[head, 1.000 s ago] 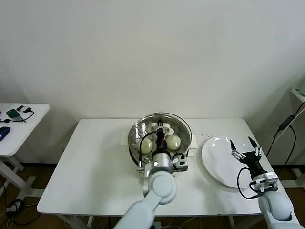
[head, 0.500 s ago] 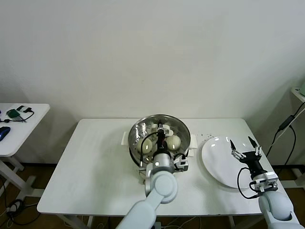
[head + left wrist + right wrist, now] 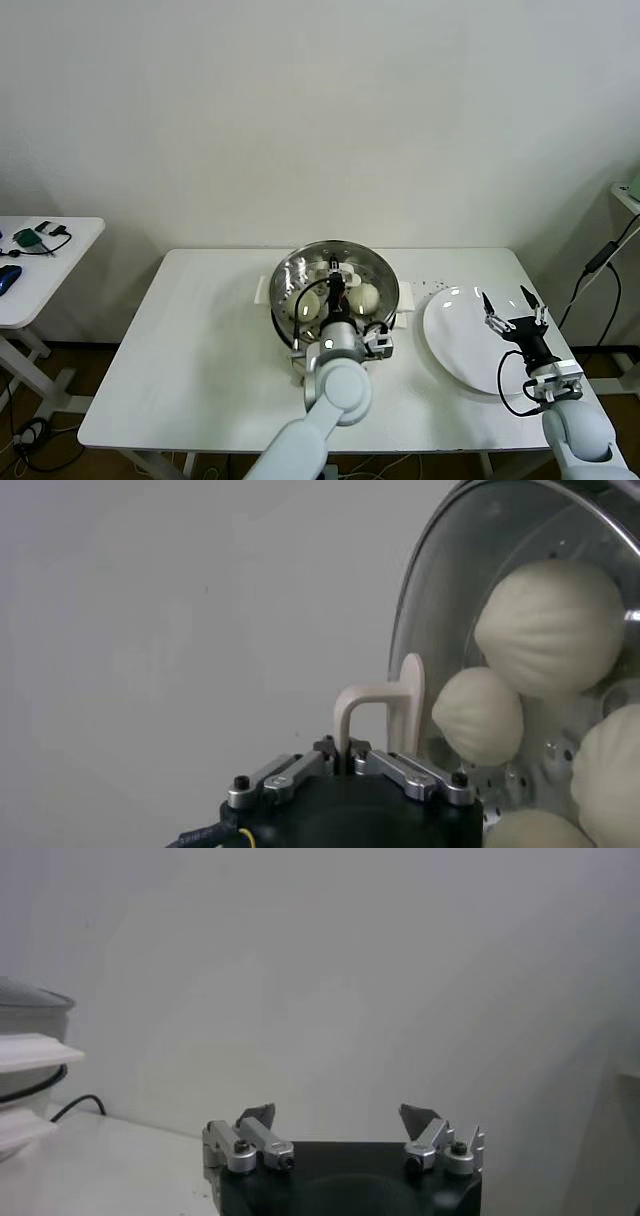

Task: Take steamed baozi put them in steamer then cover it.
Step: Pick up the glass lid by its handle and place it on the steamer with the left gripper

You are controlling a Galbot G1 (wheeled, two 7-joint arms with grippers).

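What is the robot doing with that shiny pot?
The robot is putting the cover on the steamer. Its left gripper is shut on the cover's cream handle and holds the glass lid over the pot. Through the glass you can see the steamed baozi already lying inside. The right gripper waits open above the white plate, holding nothing. Whether the lid sits fully down cannot be told.

Shiny steamer [image 3: 283, 290] mid-table, cream baozi [image 3: 364, 297] inside – glass cover [image 3: 440, 600] tilted over it, handle [image 3: 385, 712] clamped.
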